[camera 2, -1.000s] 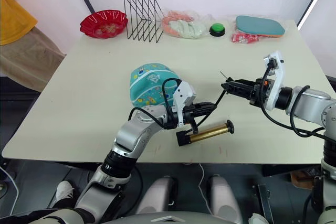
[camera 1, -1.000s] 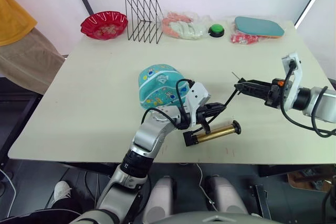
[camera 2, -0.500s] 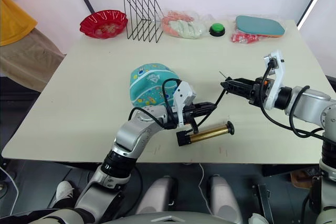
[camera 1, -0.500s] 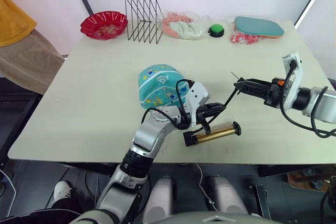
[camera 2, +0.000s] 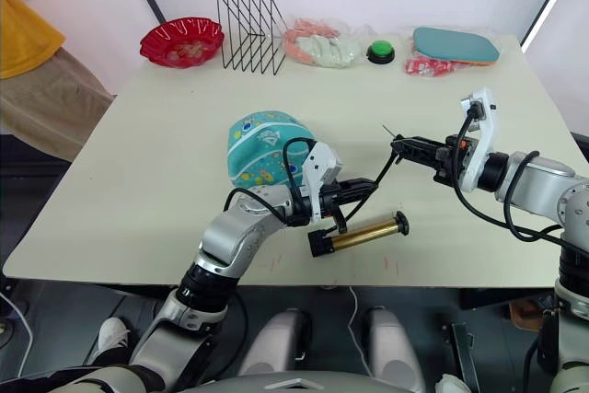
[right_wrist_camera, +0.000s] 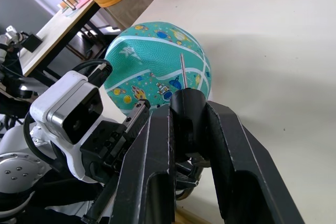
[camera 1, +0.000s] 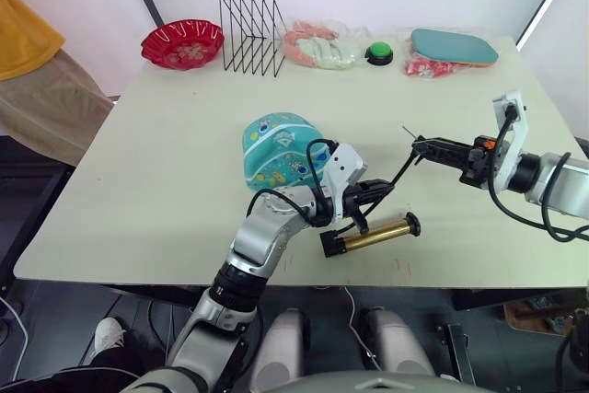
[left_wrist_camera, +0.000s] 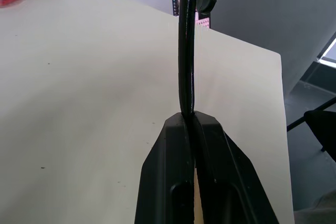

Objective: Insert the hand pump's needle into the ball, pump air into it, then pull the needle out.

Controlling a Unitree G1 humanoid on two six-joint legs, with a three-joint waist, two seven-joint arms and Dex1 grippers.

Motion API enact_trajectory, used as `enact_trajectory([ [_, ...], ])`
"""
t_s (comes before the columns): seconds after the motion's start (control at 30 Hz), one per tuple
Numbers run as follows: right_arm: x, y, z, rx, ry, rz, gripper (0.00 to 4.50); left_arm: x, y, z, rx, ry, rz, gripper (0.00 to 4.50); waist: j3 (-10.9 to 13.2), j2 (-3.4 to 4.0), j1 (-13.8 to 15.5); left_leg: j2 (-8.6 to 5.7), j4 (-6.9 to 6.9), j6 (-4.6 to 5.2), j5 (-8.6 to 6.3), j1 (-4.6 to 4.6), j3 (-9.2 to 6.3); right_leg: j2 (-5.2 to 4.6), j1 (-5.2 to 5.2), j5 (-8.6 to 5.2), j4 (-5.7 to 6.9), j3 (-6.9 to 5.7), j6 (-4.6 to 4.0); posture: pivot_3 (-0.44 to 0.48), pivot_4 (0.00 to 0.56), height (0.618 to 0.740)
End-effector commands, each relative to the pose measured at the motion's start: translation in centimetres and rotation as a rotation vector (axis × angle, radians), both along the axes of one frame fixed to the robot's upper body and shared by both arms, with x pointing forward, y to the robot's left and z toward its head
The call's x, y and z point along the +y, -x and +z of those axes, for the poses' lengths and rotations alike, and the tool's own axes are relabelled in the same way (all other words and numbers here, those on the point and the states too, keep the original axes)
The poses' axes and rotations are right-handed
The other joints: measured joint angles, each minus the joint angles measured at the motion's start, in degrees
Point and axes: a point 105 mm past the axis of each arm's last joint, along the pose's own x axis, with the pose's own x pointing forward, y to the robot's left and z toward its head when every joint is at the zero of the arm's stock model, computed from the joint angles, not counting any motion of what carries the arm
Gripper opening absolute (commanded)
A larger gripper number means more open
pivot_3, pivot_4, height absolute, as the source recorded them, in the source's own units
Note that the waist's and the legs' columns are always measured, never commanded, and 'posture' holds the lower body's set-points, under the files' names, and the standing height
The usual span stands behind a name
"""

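Observation:
The teal ball (camera 1: 276,150) with white lines and cartoon prints rests mid-table, just behind my left arm. The hand pump (camera 1: 375,232) lies near the front edge, gold barrel flat on the table, its thin black hose (left_wrist_camera: 186,51) rising from it. My left gripper (camera 1: 379,191) is shut on that hose, right of the ball. Further right, my right gripper (camera 1: 421,145) is shut on the needle's black fitting (right_wrist_camera: 186,104). The silver needle (right_wrist_camera: 183,70) sticks out of it in the air, aimed at the ball (right_wrist_camera: 157,64) with a gap between them.
Along the far edge stand a red bowl (camera 1: 182,43), a black wire rack (camera 1: 251,34), a plastic bag (camera 1: 317,46), a green button (camera 1: 378,52), a teal paddle (camera 1: 453,46) and a red packet (camera 1: 428,66). A person in an orange top (camera 1: 28,39) stands off the left side.
My right gripper has crept slightly left and away with the needle. The left gripper, pump and ball have stayed put.

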Motion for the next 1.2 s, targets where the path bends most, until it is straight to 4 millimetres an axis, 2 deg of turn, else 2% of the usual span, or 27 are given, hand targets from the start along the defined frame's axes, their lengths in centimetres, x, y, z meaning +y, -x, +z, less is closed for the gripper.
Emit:
enact_trajectory([
  [0.03, -0.1, -0.4, 1.2, -0.077, 0.042, -0.025, 0.32, -1.0, 0.2, 4.2, -0.19, 0.276, -0.046, 0.0, -0.01, 0.02, 0.07, -0.01, 0.0, 0.0, 0.0, 0.01, 0.05, -0.02, 0.0, 0.01, -0.02, 0.02, -0.01, 0.0, 0.15, 0.74],
  [0.1, -0.2, -0.8, 0.9, -0.079, 0.086, -0.044, 0.32, -0.7, 0.3, 3.0, -0.045, 0.253, -0.085, 0.0, 0.0, 0.0, 0.02, -0.01, 0.0, 0.0, 0.0, 0.0, 0.04, -0.02, 0.0, 0.03, -0.04, 0.02, -0.05, 0.0, 0.15, 0.74],
  [0.17, -0.4, -1.0, 0.6, -0.091, 0.156, -0.052, 0.32, -0.2, 0.2, 2.8, -0.024, 0.232, -0.08, 0.0, 0.0, 0.02, -0.14, 0.02, -0.02, 0.0, 0.0, -0.01, 0.0, 0.02, -0.01, 0.03, -0.04, 0.0, -0.06, 0.0, 0.15, 0.74],
  [0.2, -0.4, -1.1, 0.5, -0.096, 0.183, -0.05, 0.32, 0.1, 0.2, 2.9, -0.034, 0.223, -0.074, 0.69, 0.0, 0.02, -0.18, 0.02, -0.04, 0.0, 0.0, -0.01, 0.0, 0.04, -0.03, 0.01, -0.02, 0.0, -0.04, 0.0, 0.15, 0.74],
  [0.23, -0.5, -1.1, 0.4, -0.101, 0.21, -0.048, 0.32, 0.4, 0.2, 2.9, -0.038, 0.214, -0.074, 0.86, 0.0, 0.02, -0.17, 0.04, -0.06, 0.0, 0.0, -0.01, -0.01, 0.07, -0.04, 0.0, -0.02, 0.0, -0.02, 0.0, 0.15, 0.74],
  [0.4, -0.5, -1.5, 0.6, -0.187, 0.353, -0.044, 0.32, 2.4, 1.1, 3.7, -0.034, 0.211, -0.079, 3.27, 0.0, 0.03, -0.15, 0.03, -0.05, 0.0, 0.0, -0.02, 0.01, 0.03, -0.05, 0.0, -0.03, 0.01, -0.02, 0.0, 0.15, 0.74],
  [0.5, 0.0, -1.5, 0.8, -0.261, 0.451, -0.006, 0.32, 3.9, 2.2, 3.9, -0.031, 0.197, -0.085, 4.41, 0.0, 0.04, -0.23, 0.04, -0.06, 0.0, 0.0, -0.03, 0.02, 0.03, -0.07, -0.04, -0.04, 0.02, 0.06, 0.0, 0.15, 0.74],
  [0.6, 0.6, -1.5, 1.0, -0.322, 0.53, 0.038, 0.32, 5.2, 3.2, 4.0, -0.024, 0.174, -0.09, 4.5, 0.01, 0.04, -0.21, 0.06, -0.1, 0.0, 0.0, -0.03, -0.01, 0.06, -0.11, -0.06, -0.03, -0.01, 0.06, 0.0, 0.15, 0.74],
  [0.77, 1.6, -1.2, 1.5, -0.399, 0.632, 0.128, 0.32, 9.6, 5.2, 4.9, -0.06, 0.098, -0.066, 4.5, 0.04, 0.03, -0.37, 0.13, -0.12, -0.01, 0.0, -0.02, 0.04, 0.07, -0.14, -0.09, -0.05, 0.0, 0.09, 0.0, 0.15, 0.74],
  [1.03, 2.5, -1.0, 1.9, -0.415, 0.632, 0.238, 0.32, 14.7, 6.7, 7.1, -0.079, 0.074, 0.066, 4.5, 0.06, -0.01, -0.11, 0.17, -0.11, -0.01, 0.0, -0.04, 0.06, -0.05, -0.13, -0.23, -0.11, -0.01, -0.13, 0.0, 0.15, 0.74],
  [1.2, 2.9, -1.0, 1.5, -0.409, 0.657, 0.282, 0.32, 17.0, 7.3, 6.9, -0.049, 0.04, 0.169, 4.5, 0.06, 0.0, -0.18, 0.21, -0.14, -0.01, -0.01, -0.02, 0.04, -0.02, -0.15, -0.23, -0.1, -0.04, -0.15, 0.0, 0.15, 0.74],
])
